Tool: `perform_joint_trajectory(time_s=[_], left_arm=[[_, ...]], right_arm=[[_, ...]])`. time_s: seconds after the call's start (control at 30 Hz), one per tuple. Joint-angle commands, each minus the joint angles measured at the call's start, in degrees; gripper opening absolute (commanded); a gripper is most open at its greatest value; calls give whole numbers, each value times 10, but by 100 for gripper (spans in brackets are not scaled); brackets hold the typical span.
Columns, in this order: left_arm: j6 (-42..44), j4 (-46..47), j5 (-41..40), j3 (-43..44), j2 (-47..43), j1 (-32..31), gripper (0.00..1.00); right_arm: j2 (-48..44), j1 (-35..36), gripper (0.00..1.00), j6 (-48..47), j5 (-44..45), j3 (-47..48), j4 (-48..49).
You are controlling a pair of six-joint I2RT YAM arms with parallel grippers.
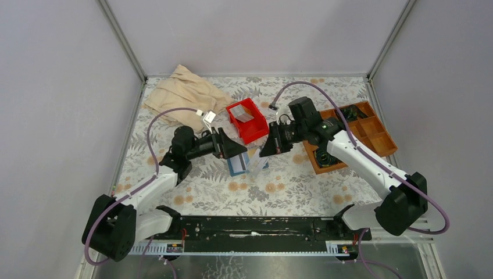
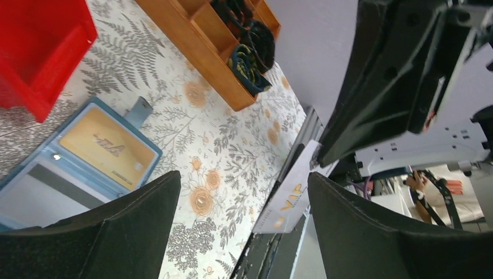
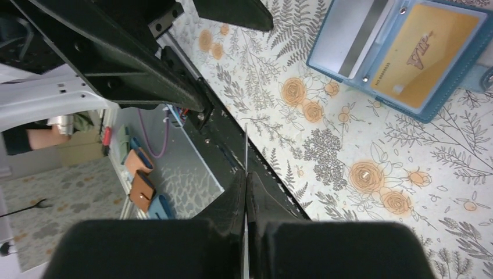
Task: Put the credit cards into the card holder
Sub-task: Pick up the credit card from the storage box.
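The card holder [image 1: 237, 166] lies open on the flowered table, a teal-blue wallet [image 2: 87, 160] [image 3: 401, 55]. A gold credit card [image 2: 107, 148] [image 3: 427, 49] sits in one of its slots, and a grey card with a dark stripe [image 2: 43, 195] [image 3: 354, 38] sits in the other half. My right gripper [image 3: 246, 174] [image 1: 265, 151] is shut on a white credit card marked VIP [image 2: 288, 203], seen edge-on [image 3: 246, 148] in its own view and held above the table beside the wallet. My left gripper [image 2: 243, 177] [image 1: 239, 150] stands wide open. That card hangs beyond its fingertips without touching either.
A red plastic bin [image 1: 247, 119] [image 2: 35, 52] stands just behind the wallet with something pale in it. A brown wooden compartment tray [image 1: 354, 133] [image 2: 203, 52] holding dark items lies to the right. A beige cloth [image 1: 183, 93] is at the back left.
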Motion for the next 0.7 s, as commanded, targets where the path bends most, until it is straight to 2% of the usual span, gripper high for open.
perform_joint_trajectory(time_s=[0.0,0.2,0.5,0.67], left_arm=[[-30,91,71,-14,16,-3,85],[-60,146,111,-15,59,-4,73],[-74,170,155,-7,93,-5,69],[-89,193,184,-14,107,-4,58]], right_arm=[[-3,-31,0,11,-96,-2,33],[24,-48,0,22,-153,-8,64],[66,-49,0,37,-187,-3,98],[88,-49,0,43,-193,0,114]])
